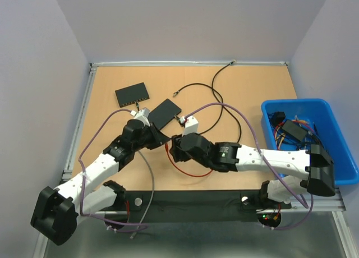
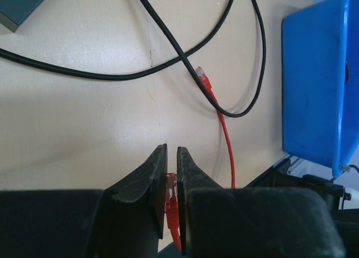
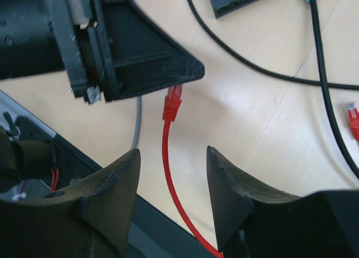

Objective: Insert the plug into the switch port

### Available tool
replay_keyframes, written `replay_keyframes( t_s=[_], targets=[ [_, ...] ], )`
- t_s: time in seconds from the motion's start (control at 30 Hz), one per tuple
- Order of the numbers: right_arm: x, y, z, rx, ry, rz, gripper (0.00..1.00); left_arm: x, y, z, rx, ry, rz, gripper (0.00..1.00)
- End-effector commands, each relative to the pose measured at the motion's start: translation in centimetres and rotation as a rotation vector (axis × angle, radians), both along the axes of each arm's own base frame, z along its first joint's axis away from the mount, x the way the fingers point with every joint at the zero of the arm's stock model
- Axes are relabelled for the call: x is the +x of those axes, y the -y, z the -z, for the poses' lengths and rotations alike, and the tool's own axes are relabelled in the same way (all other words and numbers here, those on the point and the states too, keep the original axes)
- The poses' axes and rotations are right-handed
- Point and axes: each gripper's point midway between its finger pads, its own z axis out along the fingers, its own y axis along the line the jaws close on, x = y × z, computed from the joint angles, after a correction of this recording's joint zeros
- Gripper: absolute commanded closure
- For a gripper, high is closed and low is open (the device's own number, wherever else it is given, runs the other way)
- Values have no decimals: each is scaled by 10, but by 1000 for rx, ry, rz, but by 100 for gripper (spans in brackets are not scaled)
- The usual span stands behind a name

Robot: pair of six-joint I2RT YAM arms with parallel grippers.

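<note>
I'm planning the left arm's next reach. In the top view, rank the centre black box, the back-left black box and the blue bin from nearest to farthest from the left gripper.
1. centre black box, just behind the left gripper.
2. back-left black box, farther back and to the left.
3. blue bin, far off on the right.

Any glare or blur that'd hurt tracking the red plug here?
Top external: even light, soft shadows, red cable small but sharp. Left wrist: sheen on the table, own fingers dark and soft. Right wrist: red plug crisp, mild table glare.
</note>
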Motion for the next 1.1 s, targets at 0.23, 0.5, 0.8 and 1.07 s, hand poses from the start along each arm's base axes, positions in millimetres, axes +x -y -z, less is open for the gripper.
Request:
replay_keyframes(
  t_s=[0.23,0.5,0.8,1.07],
  targets=[
    [37,-32,-23,184,-122,32,51,24,5,-75,-191,135,-140,100],
    [36,-48,-31,225,-123,-16,54,20,9,-72,-195,128,-134,100],
    [37,-49,-28,222,-121,-18,62,19,12,-73,-196,129,-128,100],
    [41,-43,-24,220,-122,7,64,18,13,-76,-202,134,-125,100]
  ],
)
